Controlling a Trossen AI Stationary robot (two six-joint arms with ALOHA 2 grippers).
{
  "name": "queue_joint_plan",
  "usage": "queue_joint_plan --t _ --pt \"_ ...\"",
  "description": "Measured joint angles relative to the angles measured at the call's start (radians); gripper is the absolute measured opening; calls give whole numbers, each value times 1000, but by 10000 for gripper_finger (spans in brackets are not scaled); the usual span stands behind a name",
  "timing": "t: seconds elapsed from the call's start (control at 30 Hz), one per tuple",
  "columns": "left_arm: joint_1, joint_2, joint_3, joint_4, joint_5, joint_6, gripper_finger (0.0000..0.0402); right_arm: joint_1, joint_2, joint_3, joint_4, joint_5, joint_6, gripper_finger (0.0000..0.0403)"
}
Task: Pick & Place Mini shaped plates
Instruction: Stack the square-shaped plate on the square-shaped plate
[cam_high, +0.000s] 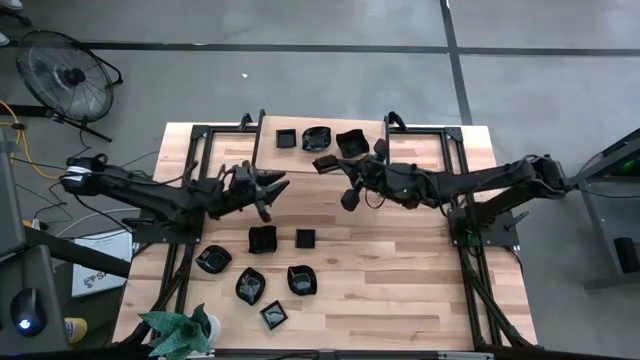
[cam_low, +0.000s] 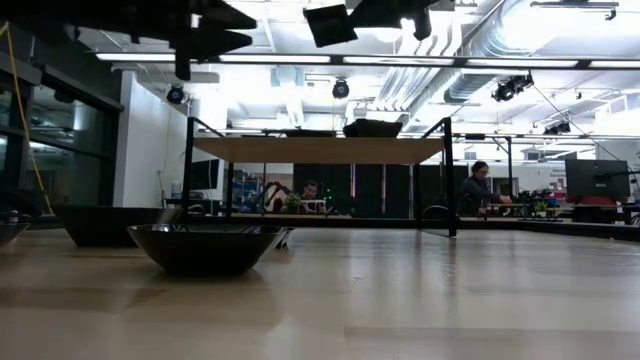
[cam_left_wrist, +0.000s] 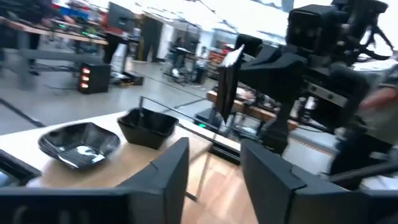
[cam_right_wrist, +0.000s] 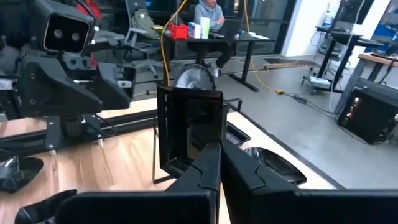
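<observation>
The right gripper (cam_high: 325, 163) is holding its jaws clenched on a square black plate (cam_right_wrist: 189, 134), pinching one rim so the plate is standing upright, its flat face turned out past the jaws. It is hanging above the counter (cam_high: 400, 280), just beside the row of three plates (cam_high: 318, 138) on the raised shelf at the counter's far edge, which are sitting nearer this arm than the other. The left gripper (cam_high: 268, 190) is moving opposite, jaws parted and empty. Six more plates (cam_high: 262, 238) are lying near the plant (cam_high: 180, 330).
</observation>
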Motion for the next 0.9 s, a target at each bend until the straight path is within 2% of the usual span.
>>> queue_joint_plan --t 0.17,0.27,0.6,0.9 --pt "0 93 99 0 -85 51 198 -40 0 0 1 -63 -9 0" --pt "0 152 170 -15 -117 89 212 -60 0 0 19 -91 -39 0" --pt "1 371 435 -103 -384 223 215 -85 0 1 114 -69 -187 0" --pt "0 496 571 -123 -527 307 215 -85 0 1 115 -3 -233 0"
